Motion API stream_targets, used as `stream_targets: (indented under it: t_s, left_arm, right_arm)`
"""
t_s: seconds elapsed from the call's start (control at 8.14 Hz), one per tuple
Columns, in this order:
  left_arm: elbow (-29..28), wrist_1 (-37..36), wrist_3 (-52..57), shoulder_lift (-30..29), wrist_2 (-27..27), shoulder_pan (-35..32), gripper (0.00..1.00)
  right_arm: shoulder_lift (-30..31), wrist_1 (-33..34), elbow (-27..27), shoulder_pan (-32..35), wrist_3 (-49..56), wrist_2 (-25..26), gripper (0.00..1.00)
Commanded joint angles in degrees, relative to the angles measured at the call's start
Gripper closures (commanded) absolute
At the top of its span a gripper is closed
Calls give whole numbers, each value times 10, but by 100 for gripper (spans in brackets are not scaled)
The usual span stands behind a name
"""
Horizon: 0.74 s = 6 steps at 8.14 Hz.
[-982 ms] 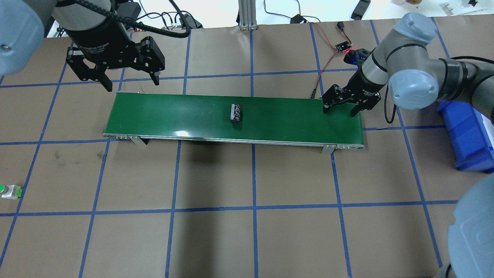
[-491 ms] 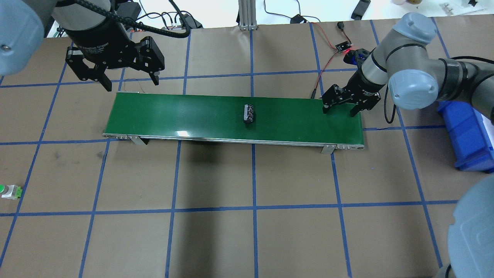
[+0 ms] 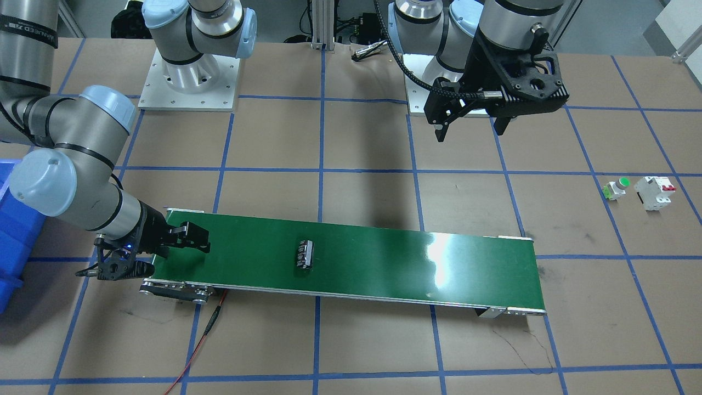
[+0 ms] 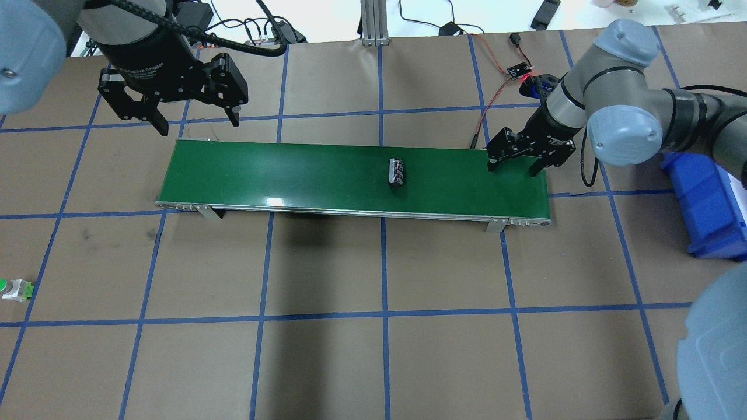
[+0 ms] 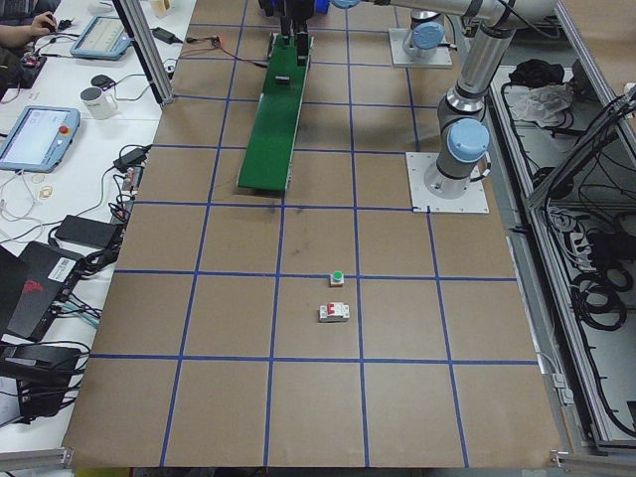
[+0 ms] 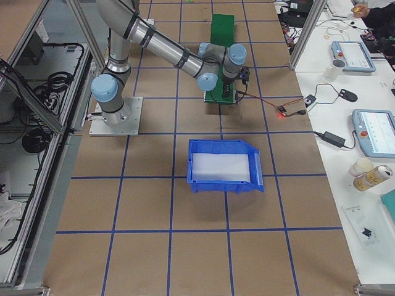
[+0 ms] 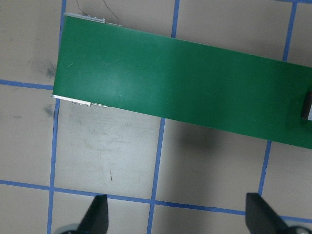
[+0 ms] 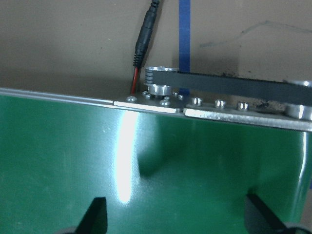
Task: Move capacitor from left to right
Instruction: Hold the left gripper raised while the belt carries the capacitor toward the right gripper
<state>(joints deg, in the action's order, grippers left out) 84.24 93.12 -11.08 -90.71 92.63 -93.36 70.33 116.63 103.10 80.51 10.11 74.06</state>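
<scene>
- Capacitor shifted right along belt; now just right of frame centre in the overhead view.
- Right gripper: jaws wide, empty, over belt's right end.
- Left gripper: wide, empty, upper left.

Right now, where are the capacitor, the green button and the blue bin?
capacitor (image 4: pixel 397 173), overhead view, middle of its body
green button (image 3: pixel 623 182), front-facing view, its green cap
blue bin (image 6: pixel 225 187), right-side view, its near wall

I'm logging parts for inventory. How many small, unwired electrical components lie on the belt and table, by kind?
capacitor: 1
green push button: 1
white circuit breaker: 1
Total: 3
</scene>
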Motion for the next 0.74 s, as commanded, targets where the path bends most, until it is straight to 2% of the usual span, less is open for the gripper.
stream_targets:
  t_s: [0.0,0.61]
  left_arm:
    - [0,-1,0,0,0,0,0]
    - [0,-1,0,-1,0,0,0]
  right_arm:
    - [-1,0,0,0,0,-1,0]
    - [-2,0,0,0,-1,-6,0]
